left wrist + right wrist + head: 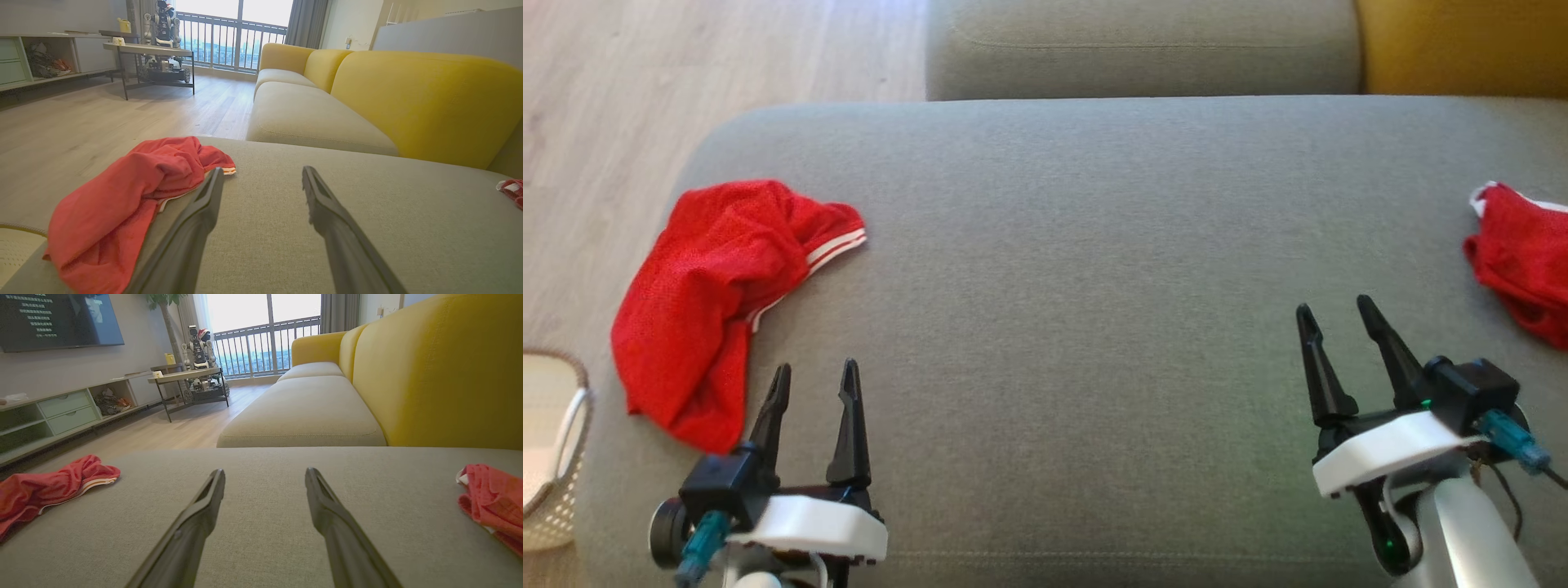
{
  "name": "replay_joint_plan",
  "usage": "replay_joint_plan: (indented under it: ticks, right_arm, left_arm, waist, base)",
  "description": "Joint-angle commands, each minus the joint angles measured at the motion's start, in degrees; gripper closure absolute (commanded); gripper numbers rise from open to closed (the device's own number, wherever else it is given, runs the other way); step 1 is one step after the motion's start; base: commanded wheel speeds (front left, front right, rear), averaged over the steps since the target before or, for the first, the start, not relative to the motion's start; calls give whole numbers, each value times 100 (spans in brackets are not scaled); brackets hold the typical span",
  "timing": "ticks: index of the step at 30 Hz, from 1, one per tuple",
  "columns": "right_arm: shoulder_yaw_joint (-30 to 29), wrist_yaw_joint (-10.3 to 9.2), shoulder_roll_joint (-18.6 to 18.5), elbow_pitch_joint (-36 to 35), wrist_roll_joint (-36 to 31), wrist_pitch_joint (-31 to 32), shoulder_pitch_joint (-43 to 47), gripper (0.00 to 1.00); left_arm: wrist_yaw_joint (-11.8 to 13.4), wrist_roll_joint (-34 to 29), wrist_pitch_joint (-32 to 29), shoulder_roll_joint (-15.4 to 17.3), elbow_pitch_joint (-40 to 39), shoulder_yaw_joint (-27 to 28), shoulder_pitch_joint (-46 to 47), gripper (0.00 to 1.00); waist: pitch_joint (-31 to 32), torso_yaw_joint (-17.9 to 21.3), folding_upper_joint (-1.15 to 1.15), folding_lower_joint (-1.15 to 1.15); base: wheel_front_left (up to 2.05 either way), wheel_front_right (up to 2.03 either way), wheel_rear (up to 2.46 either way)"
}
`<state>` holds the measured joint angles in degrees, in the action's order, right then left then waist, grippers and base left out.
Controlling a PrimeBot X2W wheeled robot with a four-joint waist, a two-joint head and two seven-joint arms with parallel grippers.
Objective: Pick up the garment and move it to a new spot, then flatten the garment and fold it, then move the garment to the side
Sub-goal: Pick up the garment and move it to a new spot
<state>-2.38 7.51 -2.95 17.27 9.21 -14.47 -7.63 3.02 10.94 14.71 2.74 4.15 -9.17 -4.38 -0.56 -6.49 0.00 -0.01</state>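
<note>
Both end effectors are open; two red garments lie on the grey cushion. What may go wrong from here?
The crumpled garment seems to hang over the cushion's left edge; a weak pinch by the left end effector may drop it toward the basket. The second garment at the right looks alike, so the right end effector might grab it instead.

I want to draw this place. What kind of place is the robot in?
Most likely a living room in a home: a yellow-backed sofa, a TV on the wall above a low cabinet, and a balcony window.
</note>
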Motion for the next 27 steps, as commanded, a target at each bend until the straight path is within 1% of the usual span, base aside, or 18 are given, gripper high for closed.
replay_joint_plan:
  ticks: [1,5,12,18,22,24,27]
  right_arm:
    - [166,-2,6,-211,7,-52,-146,0]
    - [304,-2,7,-220,27,-52,-110,0]
    - [722,-2,7,-166,221,-52,-14,0]
    - [996,-2,7,-125,378,-52,48,0]
    - [1079,-2,7,-105,430,-52,30,0]
    - [1087,-2,7,-97,435,-52,13,0]
    - [1107,-2,7,-105,416,-52,-21,0]
  left_arm:
    - [-3,28,29,14,-160,187,268,0]
    - [-4,11,29,14,-168,213,258,0]
    - [34,-3,29,14,-212,332,175,0]
    - [-11,-61,29,14,-219,517,24,0]
    - [-22,-67,29,14,-265,665,-48,0]
    - [-37,-85,29,14,-283,724,-61,0]
    - [13,-292,29,27,-222,872,-18,0]
  waist:
    - [-8,-90,0,1]
    - [7,-382,0,1]
    - [46,-1096,0,1]
    - [131,-1666,0,1]
    - [145,-1859,0,1]
    - [131,-1888,0,1]
    - [49,-1876,0,1]
  base:
    - [0,0,0]
    - [0,0,0]
    - [0,0,0]
    - [0,0,0]
    - [0,0,0]
    - [0,0,0]
    - [0,0,0]
